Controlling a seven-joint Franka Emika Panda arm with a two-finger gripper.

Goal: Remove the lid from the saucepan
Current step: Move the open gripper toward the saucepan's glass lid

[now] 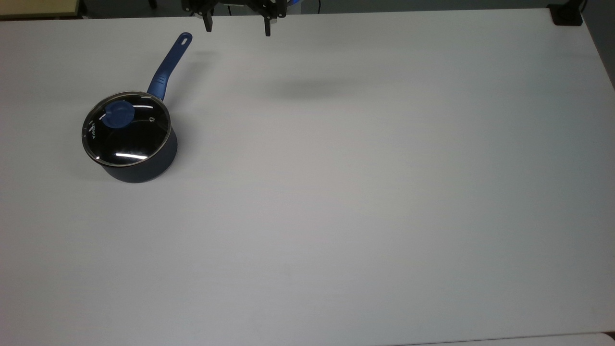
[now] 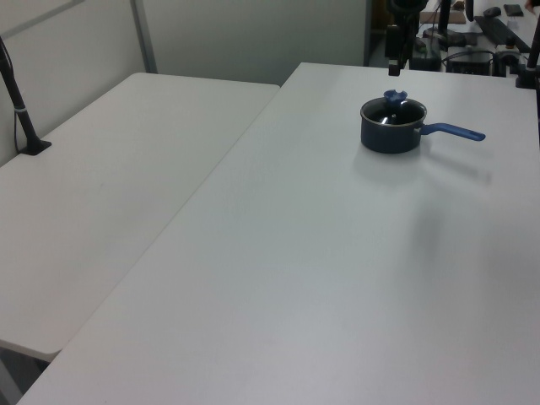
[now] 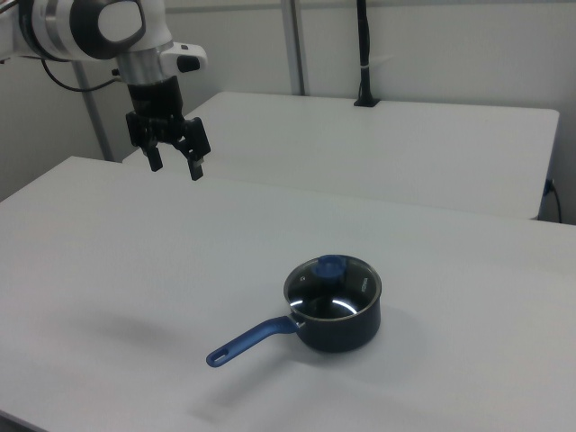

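One pincer [image 3: 175,164], prongs spread and holding nothing, high above the white counter [image 3: 468,270]. Well apart from it, toward the right view's lower right: saucepan [image 3: 337,324], upright on the counter, lid [image 3: 333,281] seated on the rim, blue knob [image 3: 332,266] central. Long handle [image 3: 247,342] pointing to the right view's lower left.

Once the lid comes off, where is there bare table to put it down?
Nearly everywhere: the table is bare from the saucepan across to the top view's right edge and bottom edge. The lid still sits on the pan. The open gripper hangs high, away from the pan.
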